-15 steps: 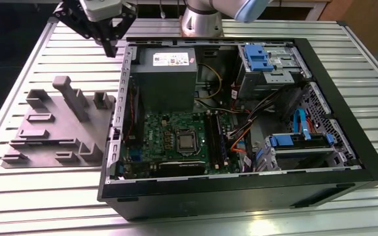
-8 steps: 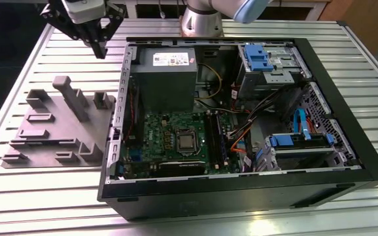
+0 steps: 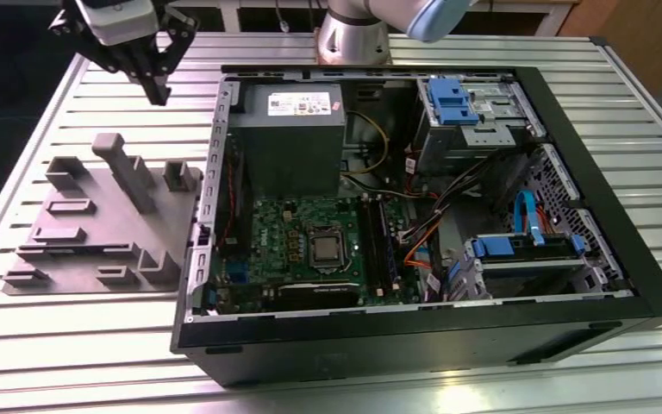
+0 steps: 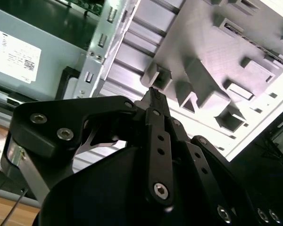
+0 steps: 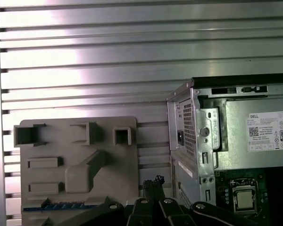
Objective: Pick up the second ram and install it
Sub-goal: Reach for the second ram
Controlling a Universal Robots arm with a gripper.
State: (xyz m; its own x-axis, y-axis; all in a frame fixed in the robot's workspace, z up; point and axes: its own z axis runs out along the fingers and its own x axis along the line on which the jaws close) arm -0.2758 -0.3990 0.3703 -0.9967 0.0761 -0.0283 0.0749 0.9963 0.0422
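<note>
The second ram [image 5: 56, 205] shows as a thin dark-blue strip standing on edge in a slot of the grey plastic fixture [image 5: 75, 155], at the fixture's end nearest the first wrist camera. My gripper [image 3: 159, 93] hangs above the table beyond the fixture's [image 3: 101, 216] far end, at the exterior view's upper left, well apart from the ram. Its black fingers meet at the tips with nothing between them in both wrist views [image 4: 152, 93] [image 5: 153, 181]. The green board [image 3: 308, 250] with its long black slots [image 3: 383, 250] lies inside the open computer case [image 3: 561, 328].
The grey power-supply box [image 3: 289, 138] fills the case's far left corner, close to the gripper. The case's metal left wall [image 3: 210, 198] stands between fixture and board. Blue drive brackets [image 3: 452, 99] and orange and blue cables [image 3: 527, 216] occupy the case's right side. The ribbed metal table [image 3: 78, 345] surrounds everything.
</note>
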